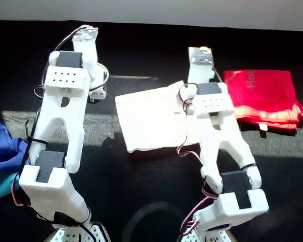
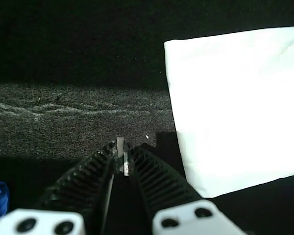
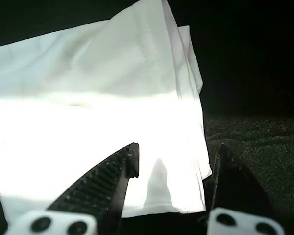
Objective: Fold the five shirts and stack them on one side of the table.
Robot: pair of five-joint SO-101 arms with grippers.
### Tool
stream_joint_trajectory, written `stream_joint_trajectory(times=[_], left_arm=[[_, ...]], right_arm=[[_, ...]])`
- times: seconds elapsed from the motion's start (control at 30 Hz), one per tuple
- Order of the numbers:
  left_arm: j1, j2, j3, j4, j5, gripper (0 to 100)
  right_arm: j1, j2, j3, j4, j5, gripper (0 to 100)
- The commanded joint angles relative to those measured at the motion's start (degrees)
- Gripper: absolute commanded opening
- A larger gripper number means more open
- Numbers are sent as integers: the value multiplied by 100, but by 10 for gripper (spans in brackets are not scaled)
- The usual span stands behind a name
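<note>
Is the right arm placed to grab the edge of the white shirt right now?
Probably yes: the right gripper hangs open with the edge of the white shirt between its jaws, and nothing lies in between.

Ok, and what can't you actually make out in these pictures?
Blue cloth, high view: cut off by the picture's edge and partly behind the left arm; folded or not, unclear.
White shirt, high view: one side lies under the right arm.
Red shirt, high view: one garment or several, layers too thin to tell.
</note>
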Motion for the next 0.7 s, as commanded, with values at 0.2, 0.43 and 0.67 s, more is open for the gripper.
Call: stream_joint_trajectory(times=[0.2,0.43,0.67], left_arm=[[-945,-822,664,70,0,9],[-1297,-1262,840,70,-9,9],[-1402,-1297,840,62,-9,9]], right_arm=[[4,1974,-2404,945,-44,286],[40,3398,-3380,1033,-26,324],[22,4268,-3960,1341,-18,129]])
